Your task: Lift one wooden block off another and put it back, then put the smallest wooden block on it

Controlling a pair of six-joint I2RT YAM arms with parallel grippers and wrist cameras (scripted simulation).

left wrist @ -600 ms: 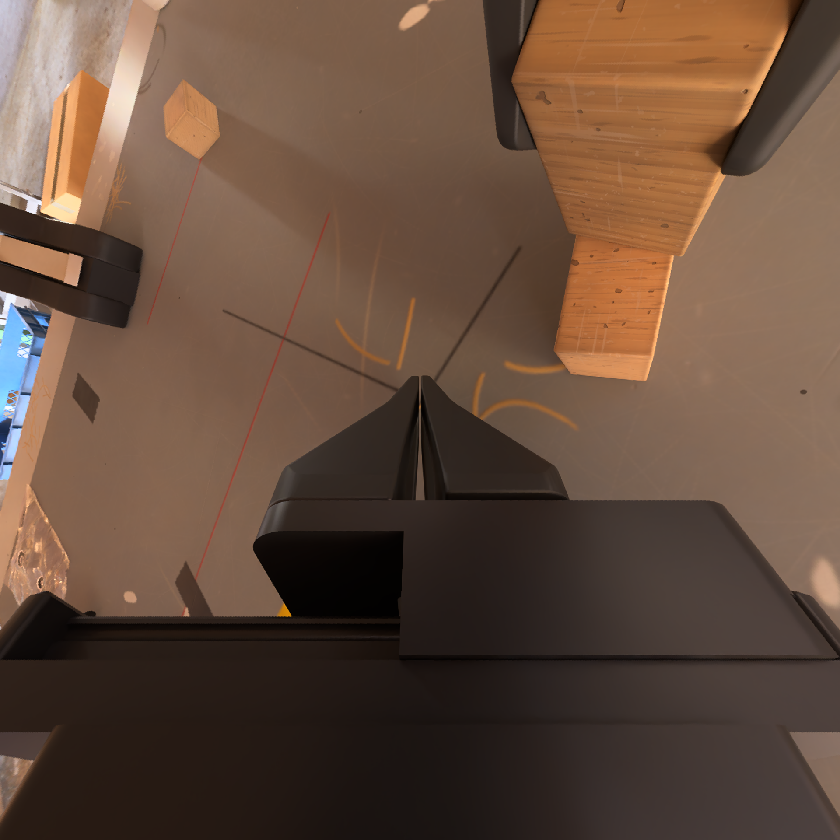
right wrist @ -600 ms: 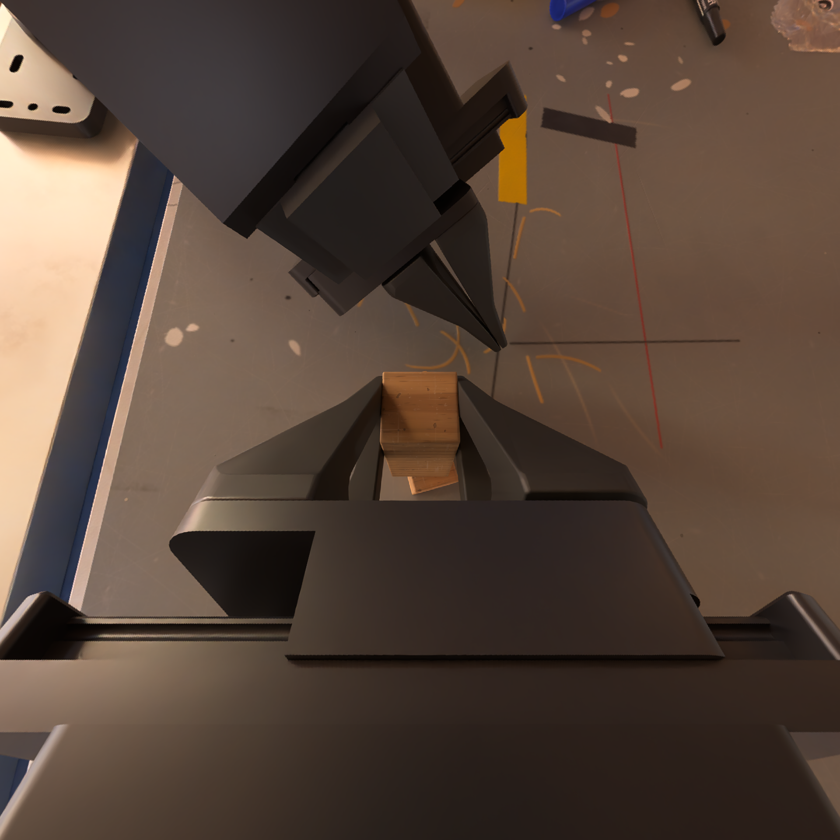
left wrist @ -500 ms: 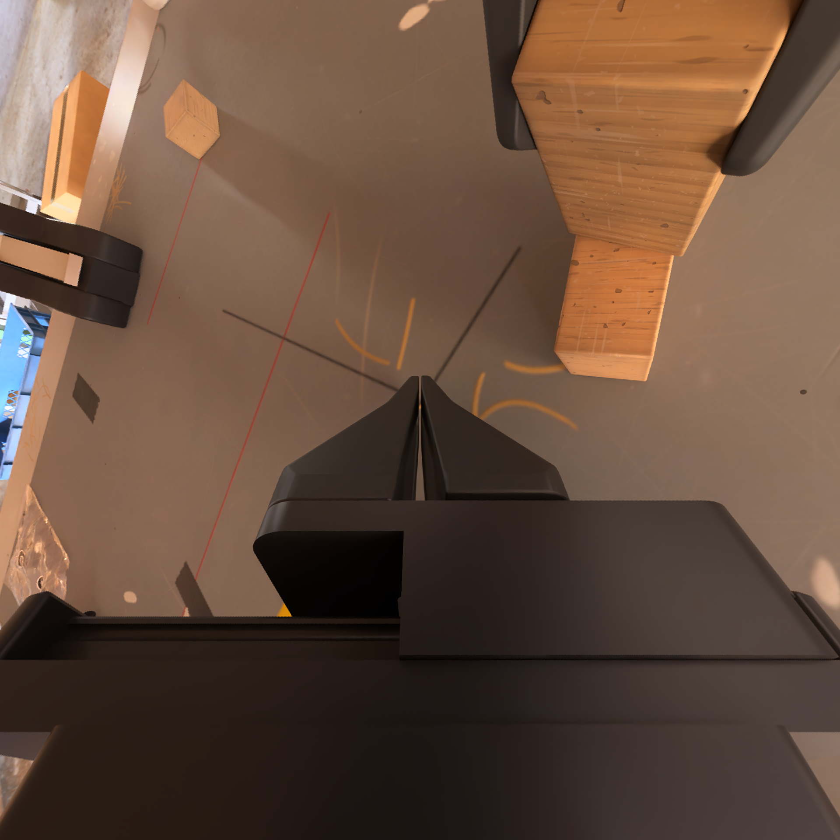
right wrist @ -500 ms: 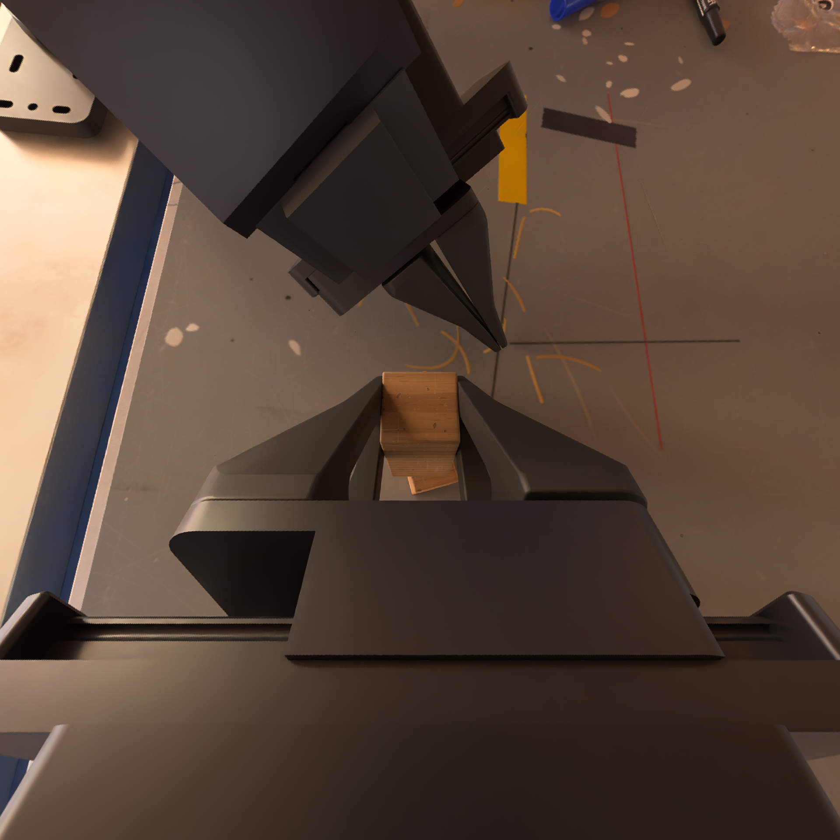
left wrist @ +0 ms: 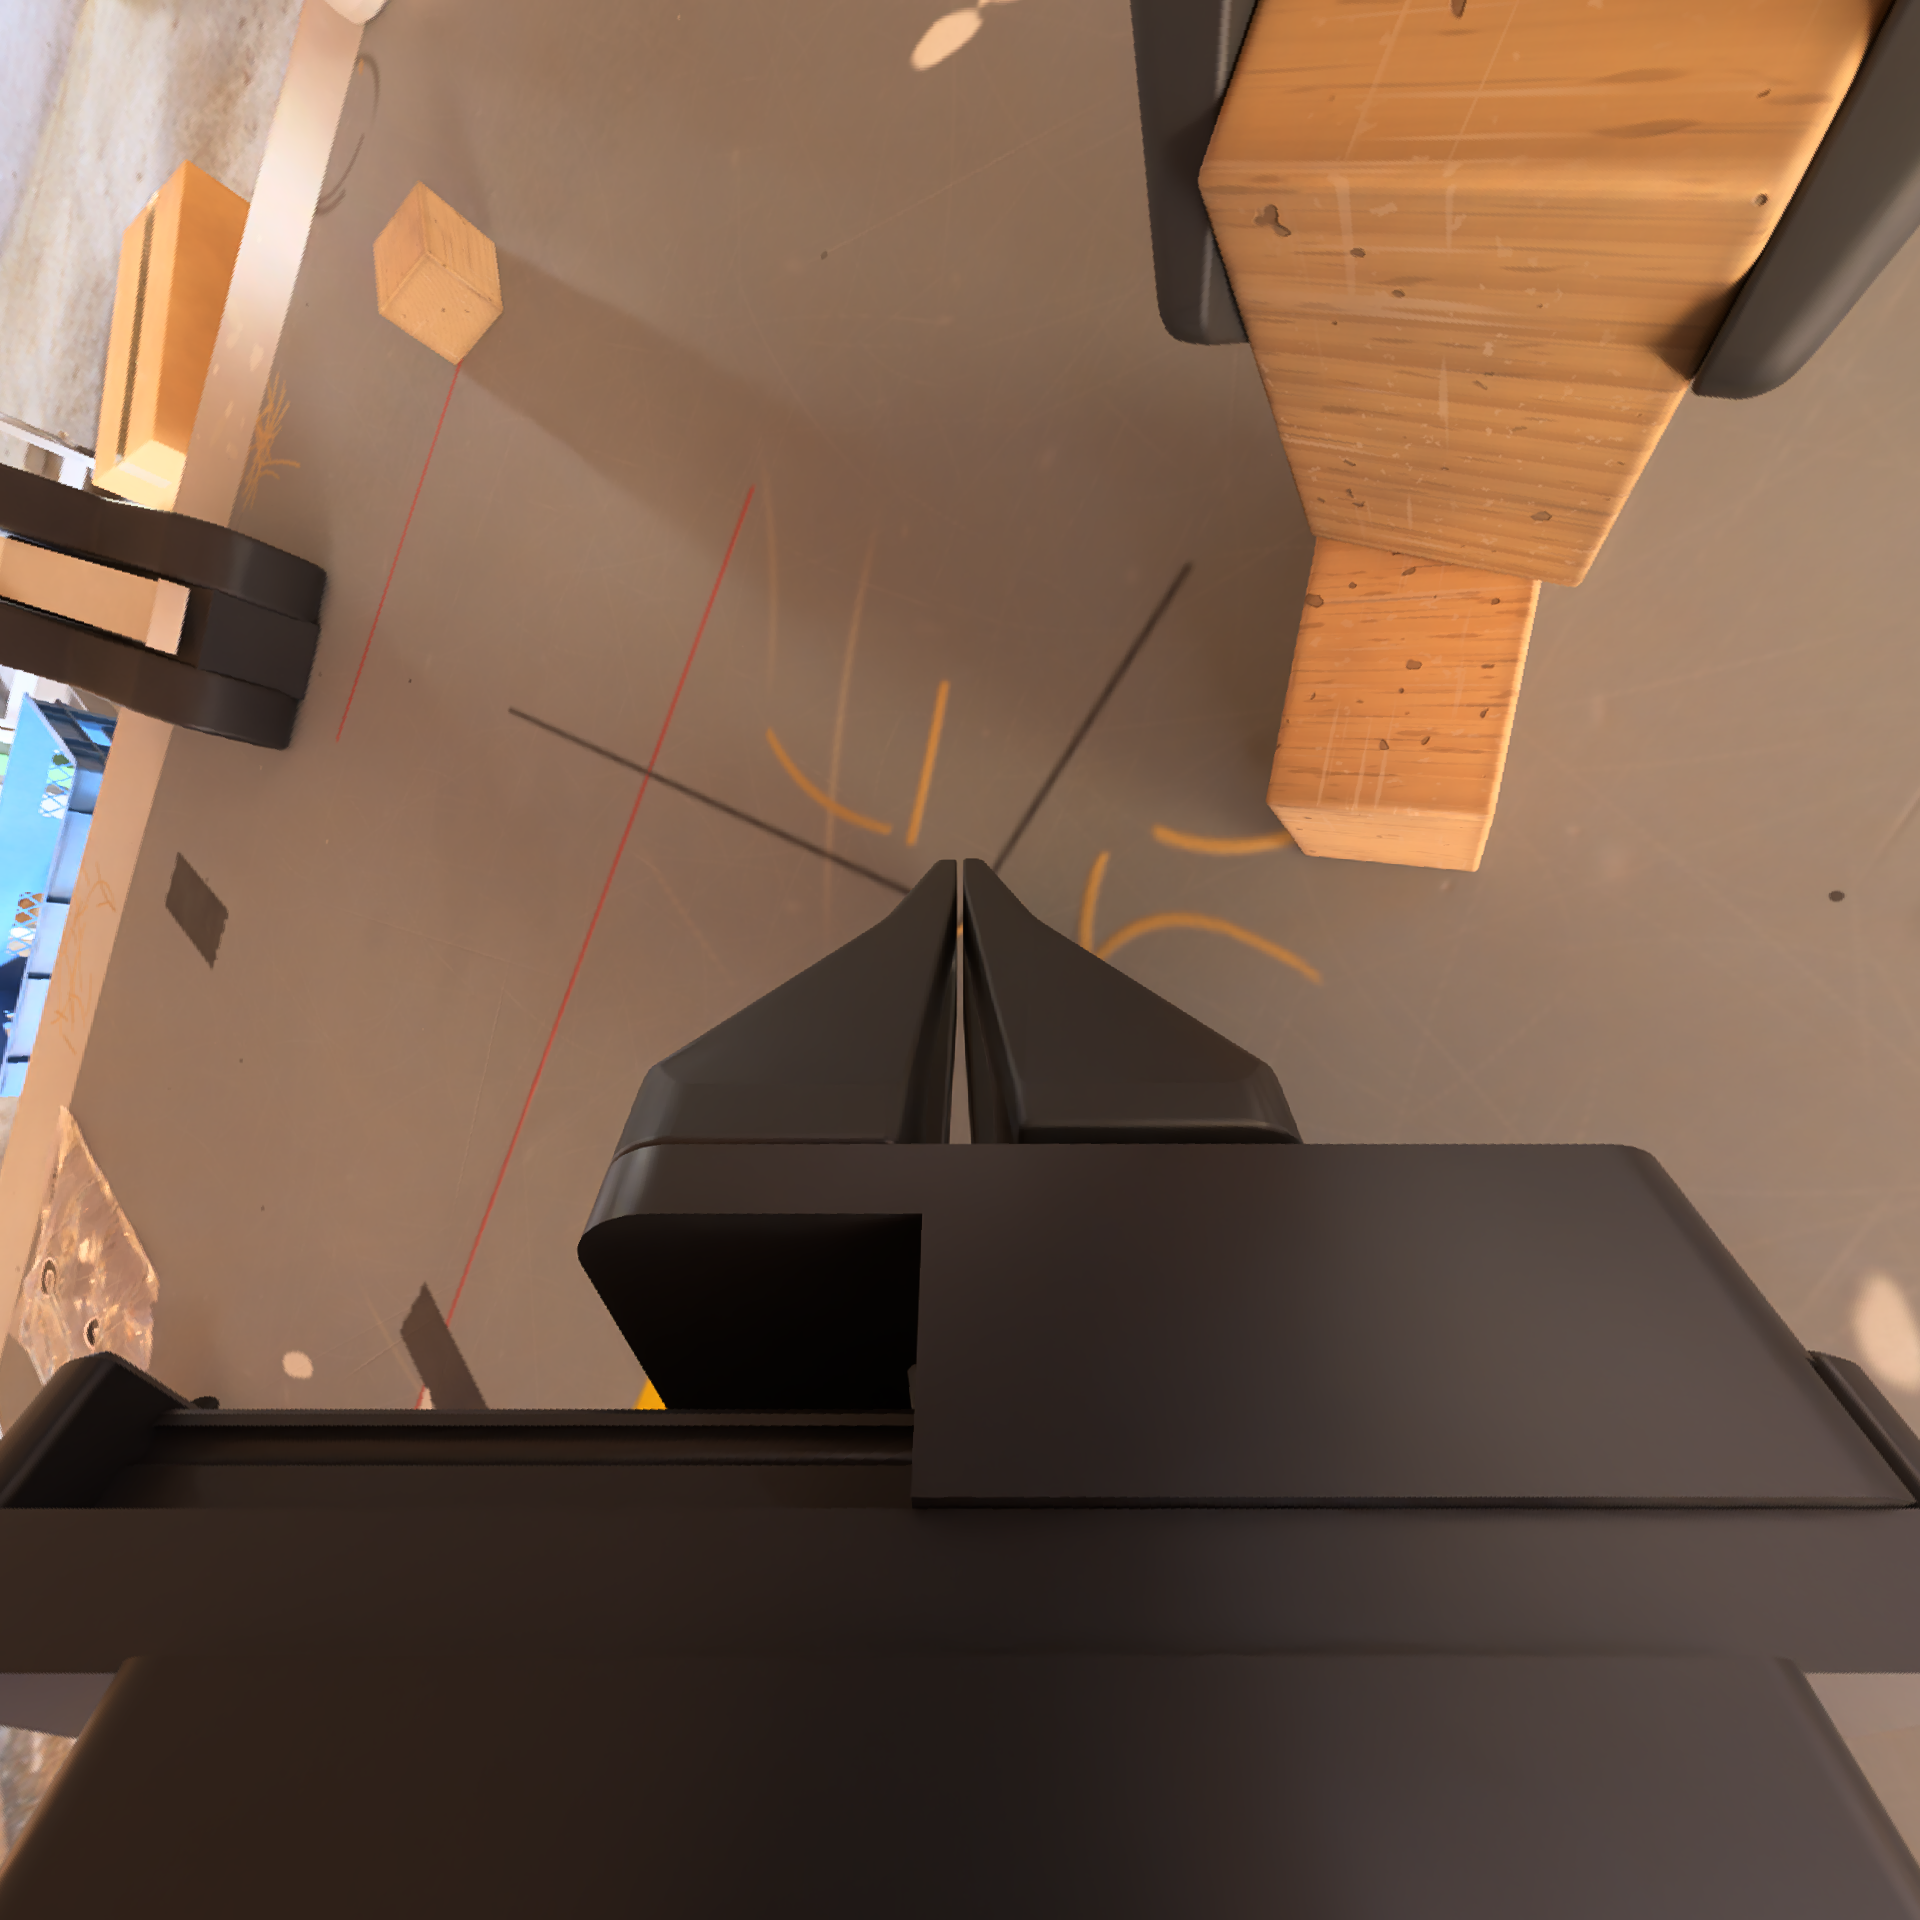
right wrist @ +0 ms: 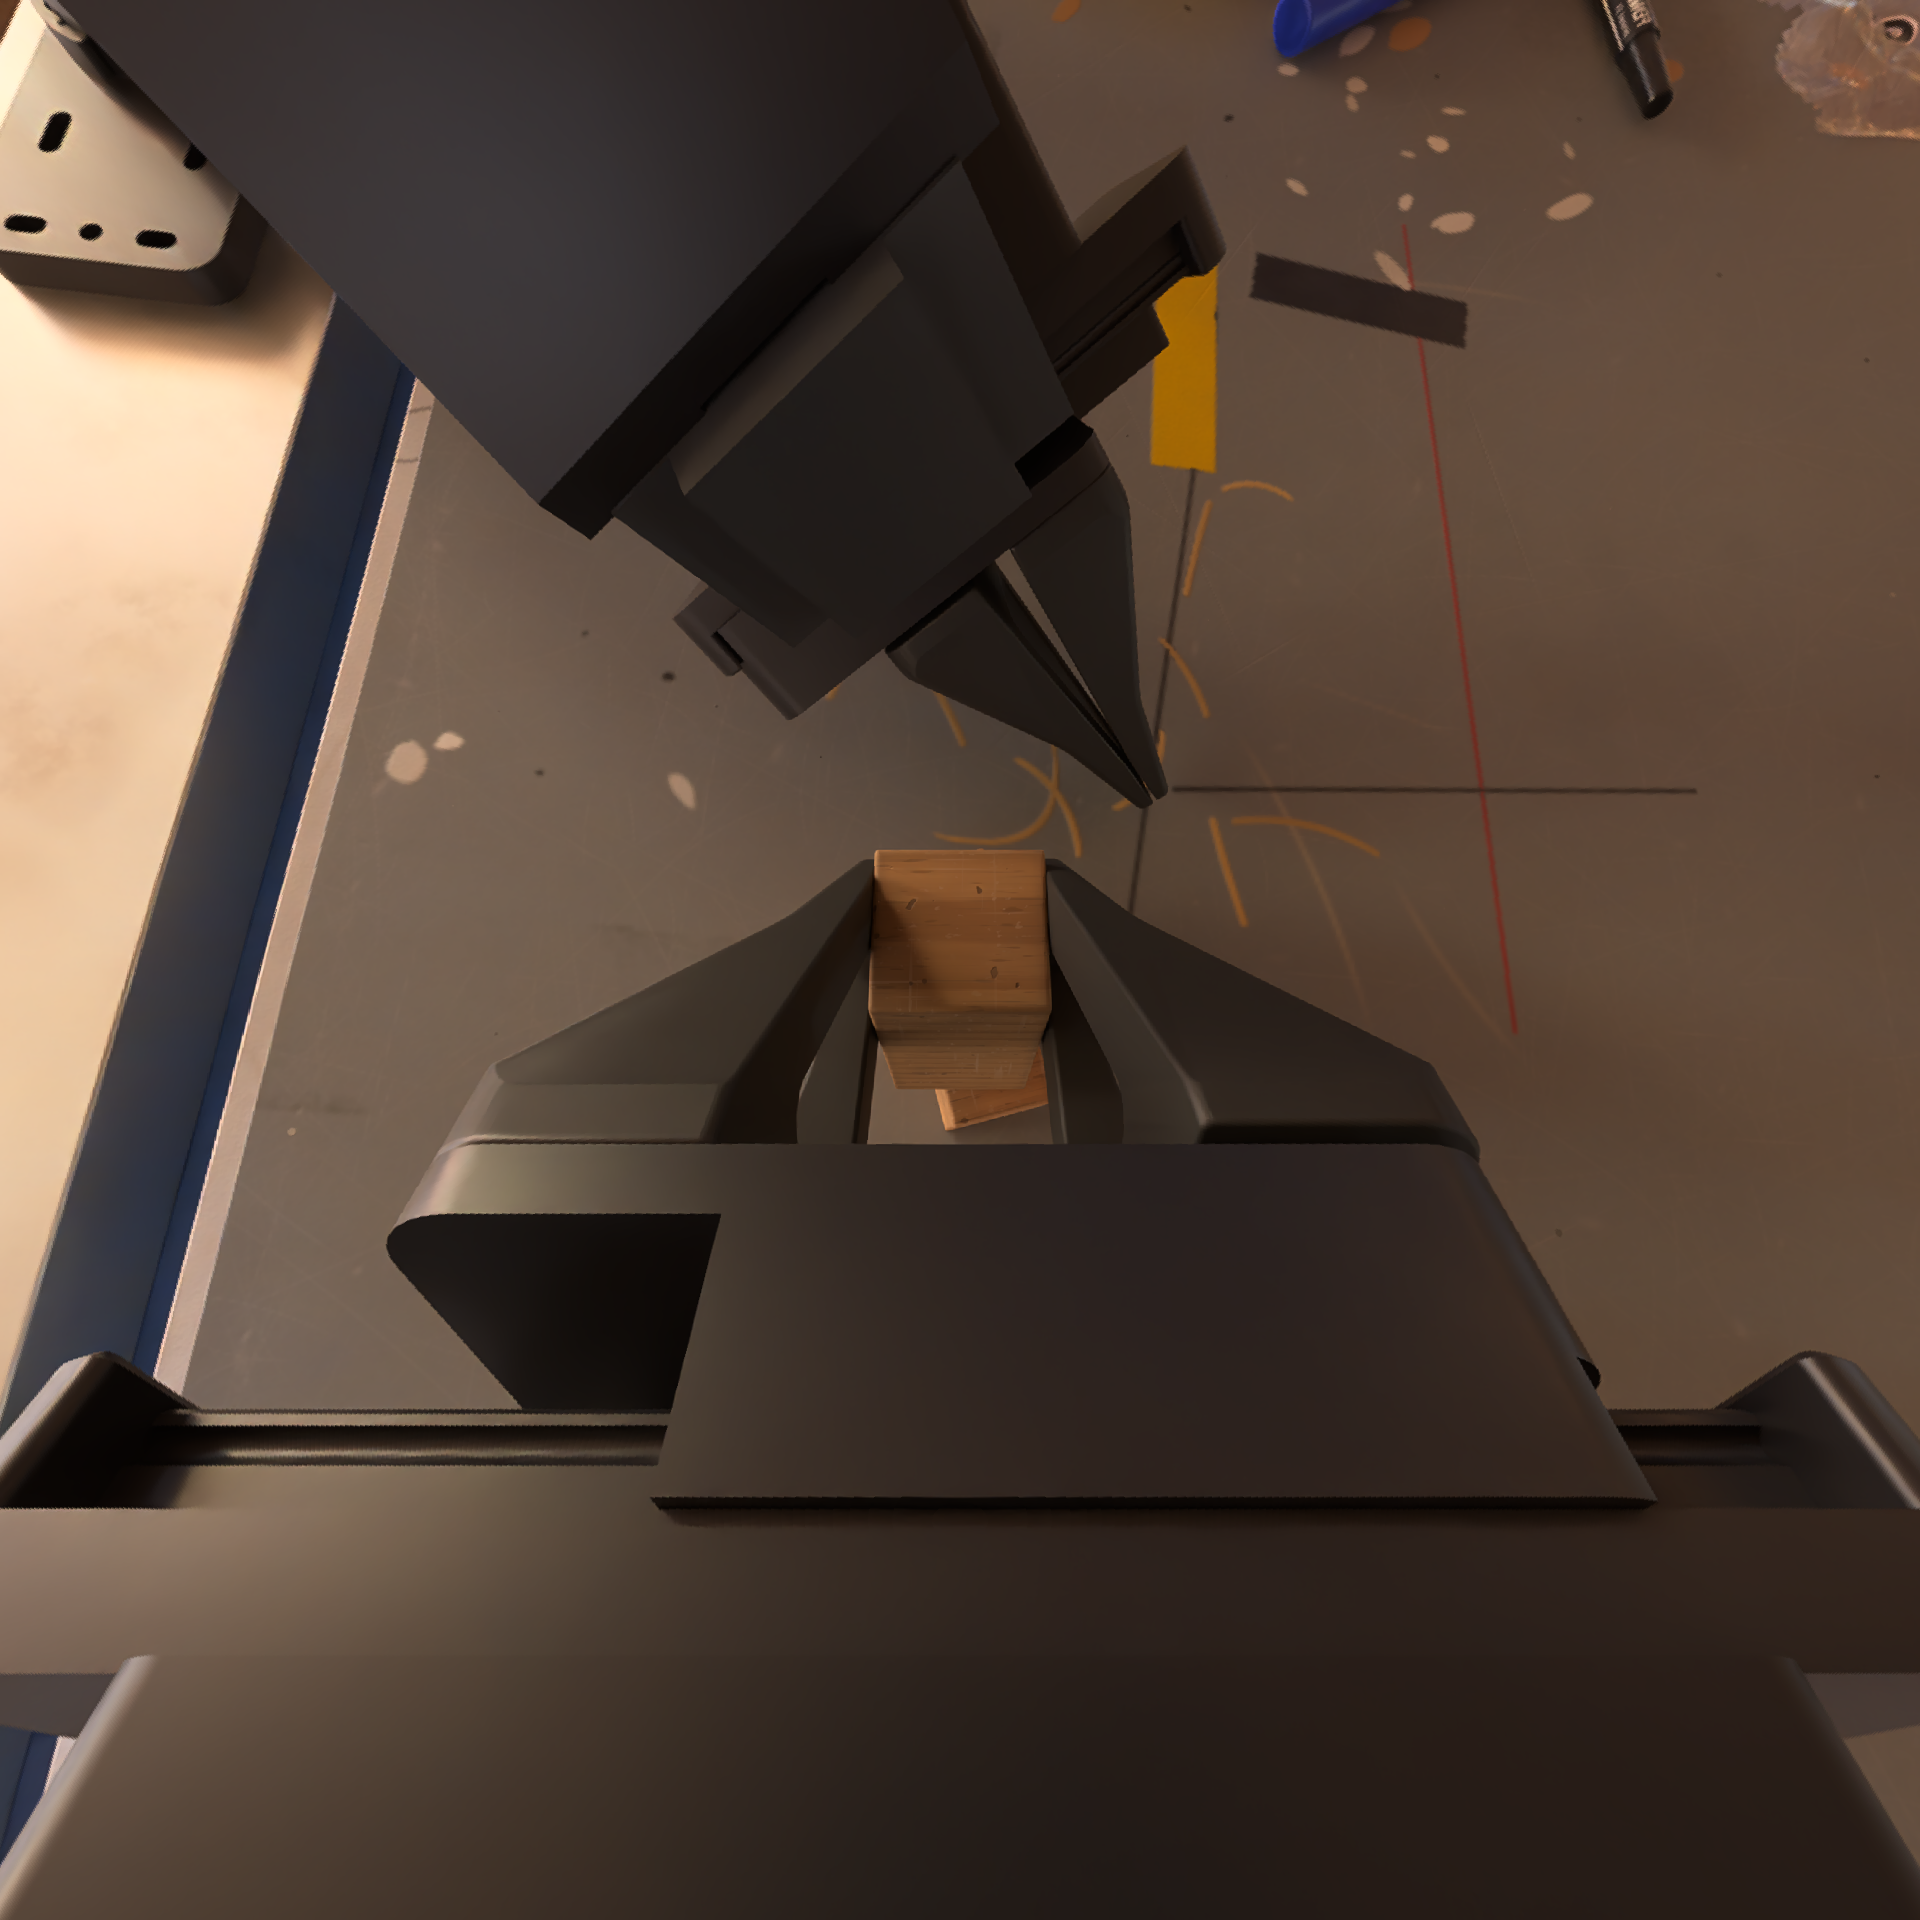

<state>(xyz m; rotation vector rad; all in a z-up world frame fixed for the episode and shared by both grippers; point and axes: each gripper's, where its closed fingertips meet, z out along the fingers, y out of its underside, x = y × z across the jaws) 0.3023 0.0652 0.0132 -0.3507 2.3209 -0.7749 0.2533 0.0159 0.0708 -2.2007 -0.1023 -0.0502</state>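
Observation:
My right gripper [right wrist: 958, 868] is shut on a wooden block [right wrist: 956, 945] and holds it above a second wooden block [right wrist: 987, 1107], whose corner shows below it. In the left wrist view the held block [left wrist: 1455, 291] sits between the right gripper's dark fingers [left wrist: 1184, 208], over the lower block [left wrist: 1403, 707] lying on the grey table. The smallest block, a little cube [left wrist: 436, 270], stands far off at the upper left. My left gripper [left wrist: 958, 868] is shut and empty, hovering over the table's middle; it also shows in the right wrist view [right wrist: 1138, 790].
A black clamp [left wrist: 166, 634] grips the table's left edge, with an orange wooden piece [left wrist: 166, 312] beyond it. A marker [right wrist: 1631, 52], a blue object [right wrist: 1330, 16], yellow tape [right wrist: 1184, 374] and black tape [right wrist: 1356, 301] lie at the far side. A grey bracket [right wrist: 114, 208] sits on the pale bench.

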